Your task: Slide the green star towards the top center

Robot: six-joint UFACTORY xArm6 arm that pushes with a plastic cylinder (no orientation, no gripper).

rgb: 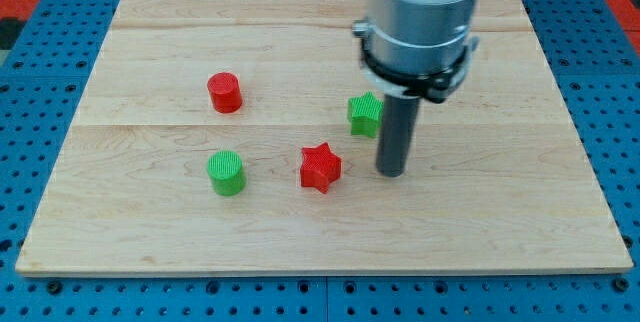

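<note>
The green star [364, 114] lies on the wooden board [150, 62], a little right of centre. My tip [391, 172] rests on the board just below and to the right of the green star, close to it; the rod hides the star's right edge. The red star [320, 167] lies to the left of my tip, below the green star.
A red cylinder [225, 93] stands left of centre. A green cylinder [227, 173] stands below it. The arm's grey body [420, 12] covers the board's upper right of centre. Blue pegboard [40, 142] surrounds the board.
</note>
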